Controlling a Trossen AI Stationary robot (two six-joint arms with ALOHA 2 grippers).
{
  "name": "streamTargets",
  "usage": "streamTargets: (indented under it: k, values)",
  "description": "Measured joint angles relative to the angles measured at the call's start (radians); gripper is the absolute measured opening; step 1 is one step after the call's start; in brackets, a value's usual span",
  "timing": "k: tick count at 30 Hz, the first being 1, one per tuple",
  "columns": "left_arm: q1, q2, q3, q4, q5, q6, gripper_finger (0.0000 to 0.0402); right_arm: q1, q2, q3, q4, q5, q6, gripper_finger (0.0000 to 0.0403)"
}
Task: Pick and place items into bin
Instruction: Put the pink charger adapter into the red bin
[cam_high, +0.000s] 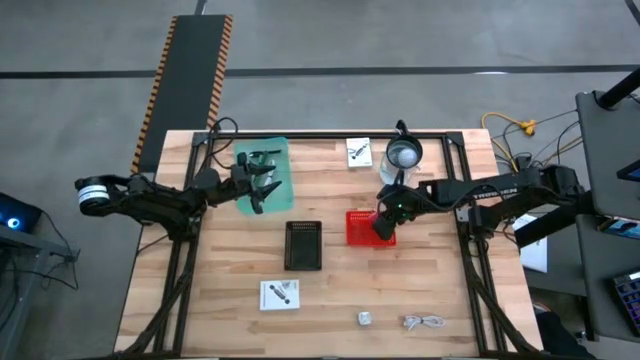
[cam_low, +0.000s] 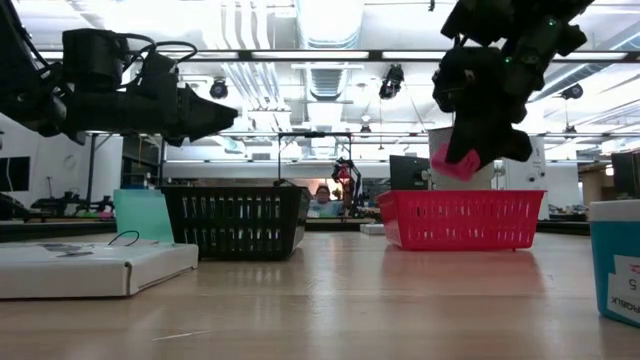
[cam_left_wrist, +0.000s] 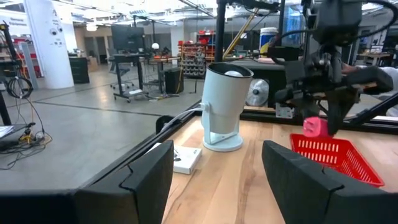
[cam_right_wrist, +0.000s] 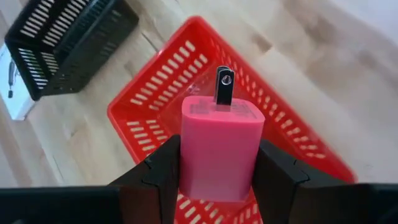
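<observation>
Pink plug-in charger (cam_right_wrist: 219, 148), nearest the right wrist lens at frame centre, is sitting clamped by its flat sides in the right end effector (cam_right_wrist: 217, 171), prongs outward, hanging over the red basket (cam_right_wrist: 155, 99). Judged light, rigid, smooth-sided; side grip suits it. Left end effector (cam_left_wrist: 214, 171) is idling part open at the high view's left.

Little can be read. In the low view, a blue container (cam_low: 615, 260) at the table's (cam_low: 400, 300) near right edge, to the right of the red basket (cam_low: 460, 220), carries a white label whose dark letters, turned sideways, are cut off by the picture's edge; they cannot be made out for sure. The white cards (cam_high: 280, 294) on the table show dark print too small to read.
</observation>
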Motion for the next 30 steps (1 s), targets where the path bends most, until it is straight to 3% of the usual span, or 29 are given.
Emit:
streamTargets:
  k: [16,30]
  values:
    - [0.000,0.000,0.000,0.000,0.000,0.000,0.0228,0.013,0.124,0.037,-0.059,-0.035,0.046,0.0145]
    - [0.000,0.000,0.000,-0.001,-0.001,0.000,0.0228,0.015,0.161,0.187,-0.325,0.002,0.059,0.0146]
